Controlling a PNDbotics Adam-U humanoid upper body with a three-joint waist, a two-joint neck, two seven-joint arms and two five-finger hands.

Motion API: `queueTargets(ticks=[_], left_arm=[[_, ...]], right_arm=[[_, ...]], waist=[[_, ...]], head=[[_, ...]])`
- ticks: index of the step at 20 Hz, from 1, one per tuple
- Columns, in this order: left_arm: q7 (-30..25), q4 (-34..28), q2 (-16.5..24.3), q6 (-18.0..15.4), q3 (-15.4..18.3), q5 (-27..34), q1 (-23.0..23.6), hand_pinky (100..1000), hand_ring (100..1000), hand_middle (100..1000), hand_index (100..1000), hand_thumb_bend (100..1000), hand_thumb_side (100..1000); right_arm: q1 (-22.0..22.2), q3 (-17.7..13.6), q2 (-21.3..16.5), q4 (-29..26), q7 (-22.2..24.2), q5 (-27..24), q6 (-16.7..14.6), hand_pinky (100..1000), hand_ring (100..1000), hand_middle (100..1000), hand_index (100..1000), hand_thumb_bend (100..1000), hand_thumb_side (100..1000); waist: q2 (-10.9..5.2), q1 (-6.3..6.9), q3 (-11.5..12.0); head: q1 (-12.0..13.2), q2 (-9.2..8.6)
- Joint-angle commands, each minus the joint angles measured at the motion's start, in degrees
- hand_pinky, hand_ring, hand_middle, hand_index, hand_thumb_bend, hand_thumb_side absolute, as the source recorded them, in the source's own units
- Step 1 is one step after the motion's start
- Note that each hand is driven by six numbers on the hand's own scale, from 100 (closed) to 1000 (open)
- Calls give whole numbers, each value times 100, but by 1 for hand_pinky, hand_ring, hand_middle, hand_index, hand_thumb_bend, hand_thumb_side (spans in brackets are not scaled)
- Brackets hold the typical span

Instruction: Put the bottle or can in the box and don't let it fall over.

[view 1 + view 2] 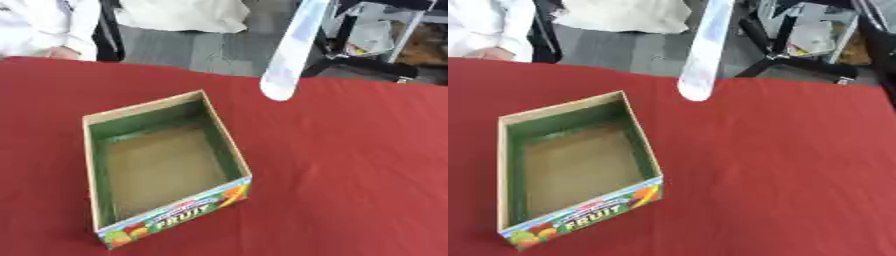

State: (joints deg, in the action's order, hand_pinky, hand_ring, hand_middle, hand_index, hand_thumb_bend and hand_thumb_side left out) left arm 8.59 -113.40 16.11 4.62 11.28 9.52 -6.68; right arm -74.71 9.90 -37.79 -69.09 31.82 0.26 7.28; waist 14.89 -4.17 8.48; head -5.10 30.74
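The bottle (287,55) hangs tilted, blurred, its top cut off by the frame; neither hand shows, so what holds it cannot be told. It is above the counter (350,165), beside the empty box (223,137). Lowered tilted, it could topple.

Red table (350,165); open cardboard fruit box (226,145) resting on it.

On the near outer wall of the cardboard box (579,216), the open box by my table's near left corner, I read "FRUIT" in pale capitals on a green band, among pictures of fruit. A thin red-and-white strip above that word may carry smaller lettering, but I cannot make it out.
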Motion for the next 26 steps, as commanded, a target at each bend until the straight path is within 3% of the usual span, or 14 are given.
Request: queueTargets(ticks=[1,14,19,26], left_arm=[[8,-115,165,6,42,38,-33,743,642,654,721,100,752],[22,-105,197,29,60,131,-12,745,642,654,721,100,745],[17,-105,179,37,59,146,-14,746,642,654,721,100,746],[7,-111,122,51,61,152,-29,746,641,653,721,100,751]], right_arm=[[-212,17,94,-146,17,-15,20,577,301,352,393,100,100],[-409,218,937,-502,-159,-223,161,568,298,349,390,100,100],[-385,284,1160,-813,-240,-319,216,572,299,349,390,100,100],[-292,356,1231,-1136,-264,-512,268,573,302,353,392,100,100]], waist=[[-200,3,12],[-499,-73,272],[-526,-88,295],[-492,-89,380]], head=[[-36,74],[-202,301],[-297,410],[-392,364]])
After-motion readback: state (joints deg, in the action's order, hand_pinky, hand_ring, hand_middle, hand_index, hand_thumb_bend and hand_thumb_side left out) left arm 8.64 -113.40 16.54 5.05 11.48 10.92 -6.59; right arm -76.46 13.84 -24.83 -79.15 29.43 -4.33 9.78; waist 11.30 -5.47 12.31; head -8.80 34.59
